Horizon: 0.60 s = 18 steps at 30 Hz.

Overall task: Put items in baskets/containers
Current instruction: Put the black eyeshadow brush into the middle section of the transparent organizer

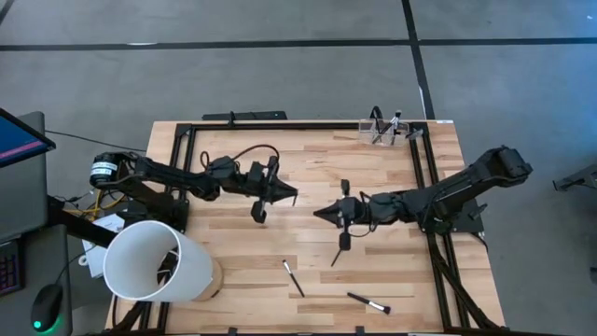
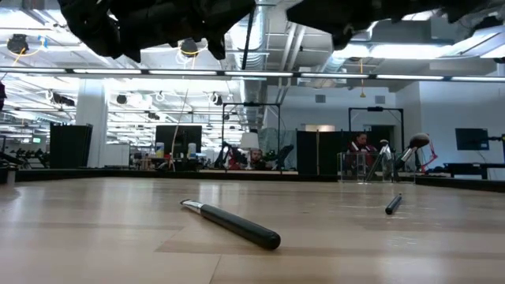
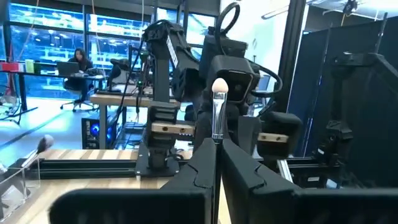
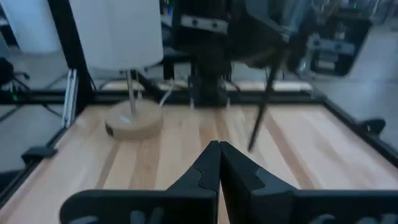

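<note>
The left gripper (image 1: 293, 195) hangs above mid-table, clamped on a makeup brush (image 3: 219, 106) whose pale tip stands up between its fingers. The right gripper (image 1: 318, 213) faces it nearby, pinched together and empty. Two more brushes (image 1: 293, 278) lie on the wood at the near edge — the clear holder (image 1: 384, 132) sits at the far edge with brushes in it.

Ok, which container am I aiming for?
Go to the wooden table's far edge, on the right arm's side, by the black frame's corner. The clear holder stands there with brushes upright in it. Unlike the big white lamp near the left arm, it is small and see-through.
</note>
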### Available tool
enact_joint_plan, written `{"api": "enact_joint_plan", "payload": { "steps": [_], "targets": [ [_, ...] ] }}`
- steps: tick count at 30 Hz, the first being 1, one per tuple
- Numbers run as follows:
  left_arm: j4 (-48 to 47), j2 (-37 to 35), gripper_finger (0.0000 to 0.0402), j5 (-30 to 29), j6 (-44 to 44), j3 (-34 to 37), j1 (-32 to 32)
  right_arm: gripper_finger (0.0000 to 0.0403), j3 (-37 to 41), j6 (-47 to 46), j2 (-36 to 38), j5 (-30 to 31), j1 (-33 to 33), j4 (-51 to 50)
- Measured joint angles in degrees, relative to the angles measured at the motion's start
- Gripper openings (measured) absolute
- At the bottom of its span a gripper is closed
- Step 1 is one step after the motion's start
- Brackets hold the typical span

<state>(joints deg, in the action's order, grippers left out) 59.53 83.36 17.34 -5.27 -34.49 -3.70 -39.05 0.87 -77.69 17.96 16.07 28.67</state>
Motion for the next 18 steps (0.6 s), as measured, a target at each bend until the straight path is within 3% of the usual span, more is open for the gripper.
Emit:
{"api": "enact_joint_plan", "payload": {
  "steps": [5,10,18],
  "targets": [
    [0.61,1.68,0.0014,0.07,0.36,0.08,1.59,0.0,-0.09,0.86,-6.32,0.03,-2.16,10.56],
    [0.58,2.6,0.0013,0.75,0.52,0.15,1.68,0.0005,-1.73,0.78,-10.44,-0.02,-4.05,12.01],
    [1.02,2.31,0.0015,2.71,0.38,1.33,1.34,0.0099,-2.67,0.24,-10.4,-0.07,-3.49,12.19]
  ]
}}
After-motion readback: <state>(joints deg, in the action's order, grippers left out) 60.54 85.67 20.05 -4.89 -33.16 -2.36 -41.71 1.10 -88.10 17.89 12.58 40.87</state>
